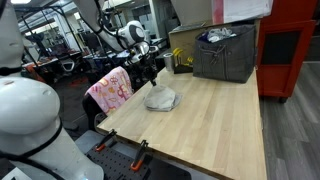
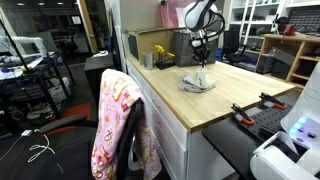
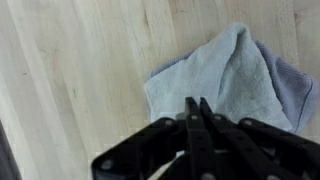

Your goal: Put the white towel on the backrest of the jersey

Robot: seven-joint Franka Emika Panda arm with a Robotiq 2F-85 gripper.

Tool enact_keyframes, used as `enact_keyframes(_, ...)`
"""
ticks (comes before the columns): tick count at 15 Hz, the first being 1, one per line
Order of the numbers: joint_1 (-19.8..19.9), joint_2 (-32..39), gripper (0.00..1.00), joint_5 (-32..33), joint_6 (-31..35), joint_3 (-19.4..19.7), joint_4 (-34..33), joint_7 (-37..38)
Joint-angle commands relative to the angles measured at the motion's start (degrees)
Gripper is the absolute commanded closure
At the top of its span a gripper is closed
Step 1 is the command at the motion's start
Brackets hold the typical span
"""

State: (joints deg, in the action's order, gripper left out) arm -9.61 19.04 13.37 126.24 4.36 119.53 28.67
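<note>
The white towel [image 1: 160, 99] [image 2: 197, 82] [image 3: 215, 75] lies bunched on the pale wooden table [image 1: 220, 125], near its left edge. My gripper [image 1: 152, 78] [image 2: 203, 66] [image 3: 197, 102] comes down on the towel from above, its dark fingers pressed together on a raised fold of it. The backrest of the jersey [image 1: 110, 90] [image 2: 118, 120] is a dark chair back draped in pink flowered fabric. It stands off the table's edge, apart from the towel.
A grey fabric bin [image 1: 225, 52] sits at the table's far end, with a red cabinet [image 1: 292, 45] beyond it. A greyish cloth edge [image 3: 298, 92] shows beside the towel. Small items [image 2: 160, 55] stand by the back wall. Clamps [image 1: 138, 155] grip the table's front edge.
</note>
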Motion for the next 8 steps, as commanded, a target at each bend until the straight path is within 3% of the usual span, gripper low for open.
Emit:
enact_keyframes(1, 0.99, -3.03, 0.99, -1.41, -0.97, -0.89, 0.41, -0.20)
enact_keyframes(8, 0.86, -6.22, 0.99, -4.12, -0.84, -3.25, -0.95, -0.97)
